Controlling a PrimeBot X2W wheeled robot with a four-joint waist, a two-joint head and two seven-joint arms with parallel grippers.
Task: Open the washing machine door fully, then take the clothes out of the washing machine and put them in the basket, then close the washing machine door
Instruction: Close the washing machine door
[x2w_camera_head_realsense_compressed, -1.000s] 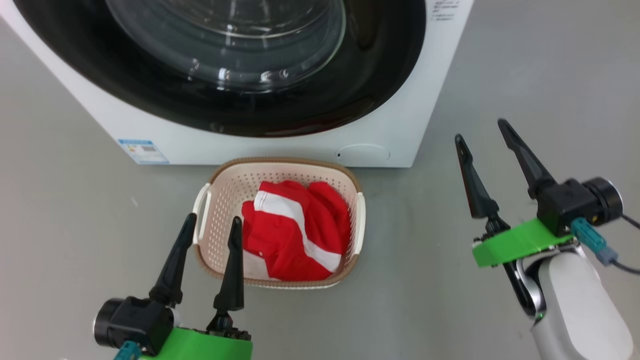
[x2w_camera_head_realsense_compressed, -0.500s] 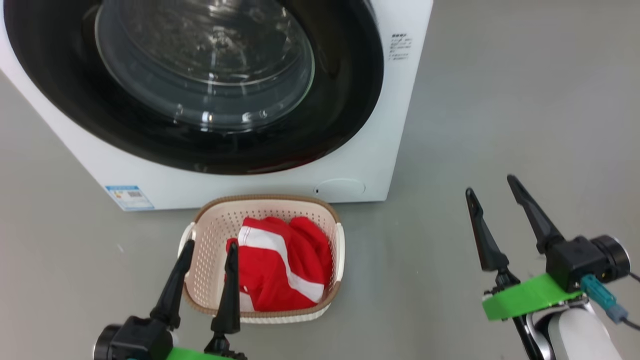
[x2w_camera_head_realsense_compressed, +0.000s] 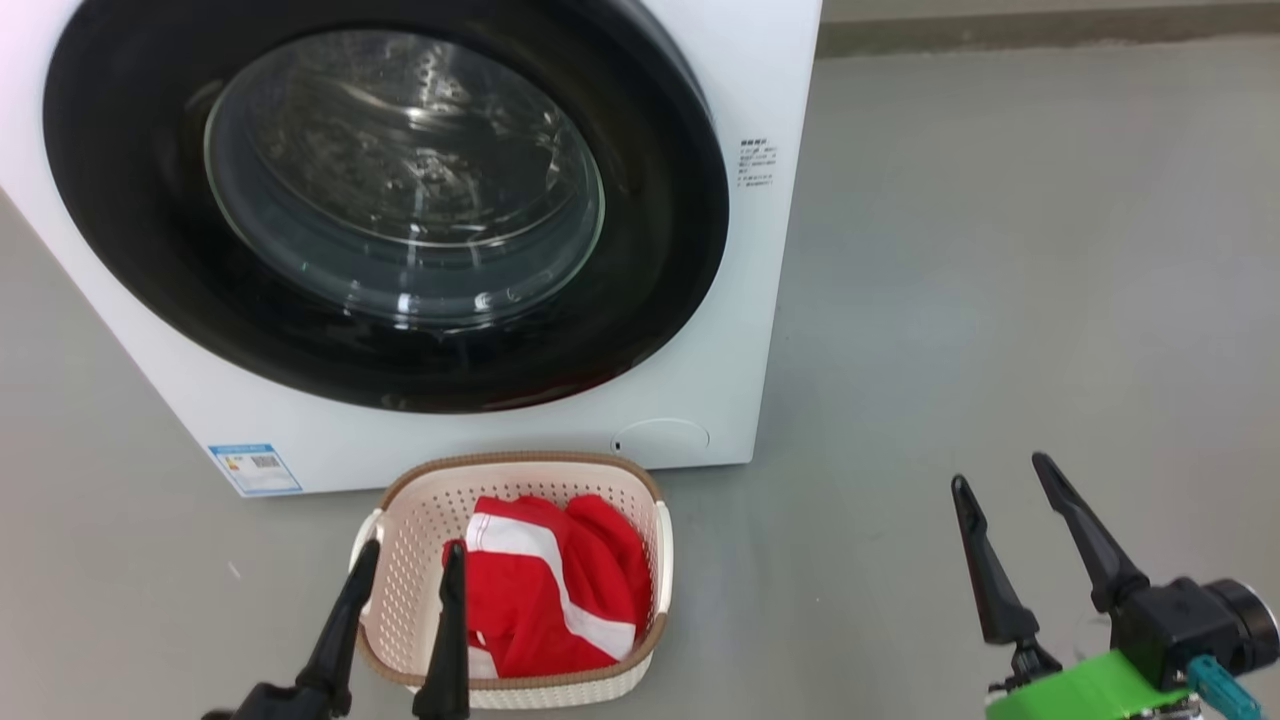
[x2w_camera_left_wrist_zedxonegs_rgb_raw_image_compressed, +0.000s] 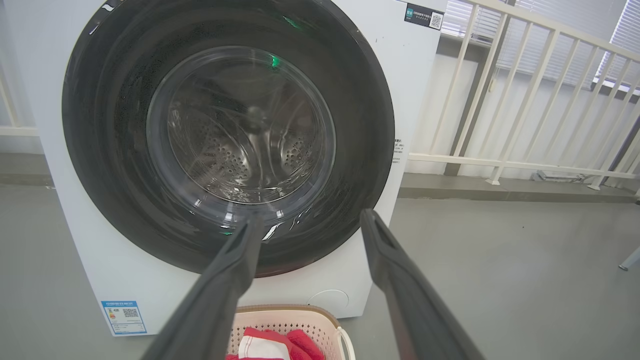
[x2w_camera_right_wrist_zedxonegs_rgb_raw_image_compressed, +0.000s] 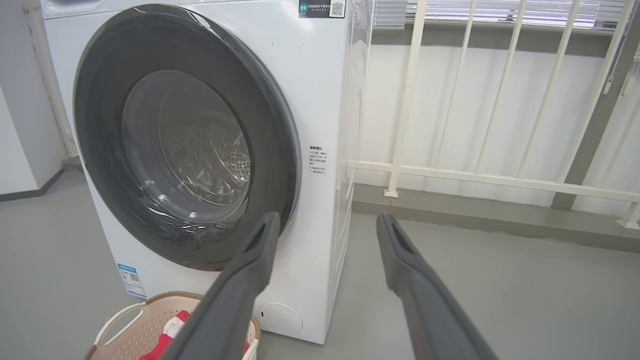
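Just beyond my left gripper (x2w_camera_head_realsense_compressed: 410, 550), fingers spread and empty, sits the basket (x2w_camera_head_realsense_compressed: 520, 460) on the floor (x2w_camera_head_realsense_compressed: 1000, 250), the red clothes (x2w_camera_head_realsense_compressed: 550, 590) heaped in its right half; behind it stands the washing machine (x2w_camera_head_realsense_compressed: 745, 300), the washing machine door (x2w_camera_head_realsense_compressed: 660, 230) shut against its front; my right gripper (x2w_camera_head_realsense_compressed: 1000, 472), likewise spread and empty, hangs well to the right of the basket.

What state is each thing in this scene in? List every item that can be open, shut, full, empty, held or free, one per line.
washing machine door: shut, flush against the front.
washing machine: drum looks empty through the glass.
basket: on the floor before the machine, holding clothes.
clothes: heaped in the basket, not held.
left gripper: open, empty.
right gripper: open, empty.
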